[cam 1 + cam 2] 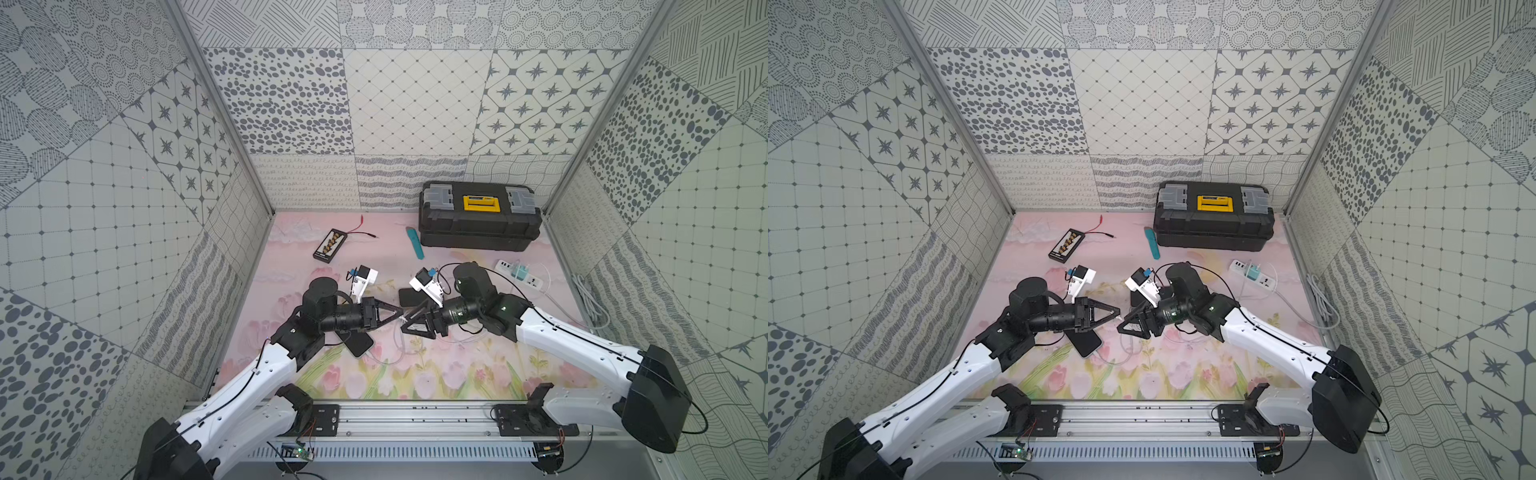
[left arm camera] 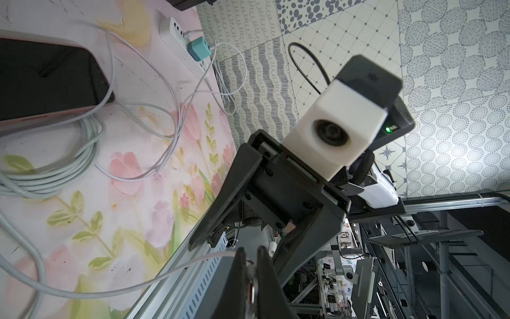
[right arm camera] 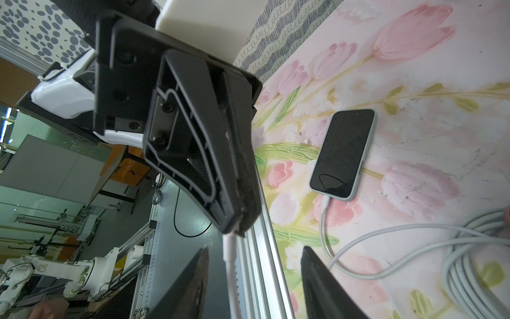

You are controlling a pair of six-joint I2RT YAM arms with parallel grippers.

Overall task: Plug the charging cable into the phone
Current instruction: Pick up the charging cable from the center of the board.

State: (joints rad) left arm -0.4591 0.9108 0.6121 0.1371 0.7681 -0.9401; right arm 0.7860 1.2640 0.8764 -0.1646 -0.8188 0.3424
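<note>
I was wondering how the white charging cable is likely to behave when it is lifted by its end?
Probably floppy: the charging cable trails in loose curves from the shut left hand. Likely light, since a fingertip pinch holds it. Its slack may drag and snag on the mat.

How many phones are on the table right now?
2: a cabled phone beside the left arm, and a pink-cased phone partly hidden behind the right arm. Others may hide under arms.

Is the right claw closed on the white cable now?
No, the fingers of the right claw stand apart, and the white cable passes between them, pinched only by the shut left claw.
</note>
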